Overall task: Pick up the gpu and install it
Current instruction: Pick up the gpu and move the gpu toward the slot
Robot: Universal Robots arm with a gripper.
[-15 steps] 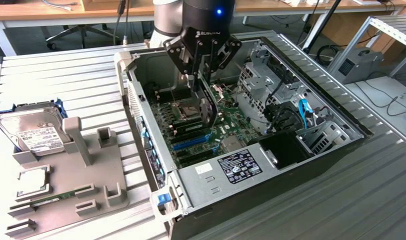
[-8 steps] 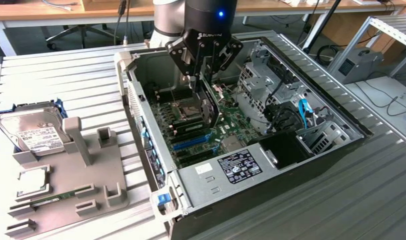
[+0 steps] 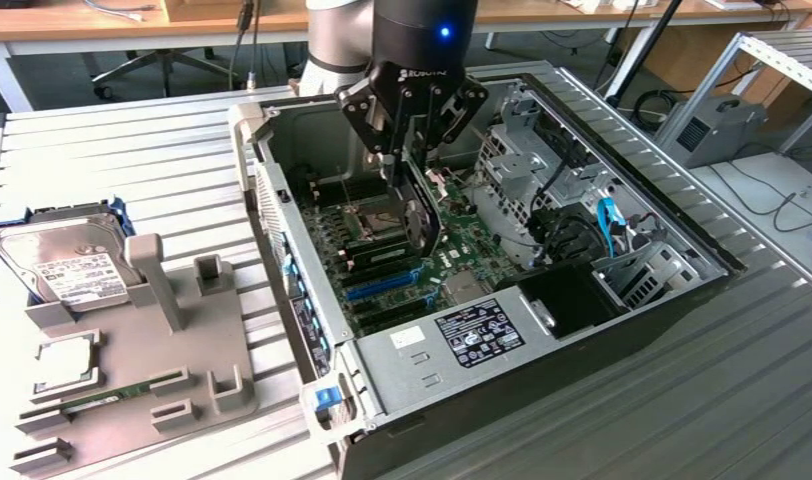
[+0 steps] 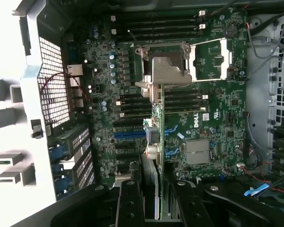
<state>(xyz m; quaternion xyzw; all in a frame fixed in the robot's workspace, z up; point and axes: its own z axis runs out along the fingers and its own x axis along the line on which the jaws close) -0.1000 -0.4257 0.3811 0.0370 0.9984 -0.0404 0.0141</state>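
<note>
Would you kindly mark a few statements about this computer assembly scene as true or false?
1. The end effector grips the gpu, on edge over the motherboard. True.
2. The hard drive sits inside the case. False: it lies on the grey fixture at the exterior view's left, outside the case.
3. The case is open, with its motherboard exposed. True.
4. The memory stick is in the end effector. False: it lies on the fixture.
</note>
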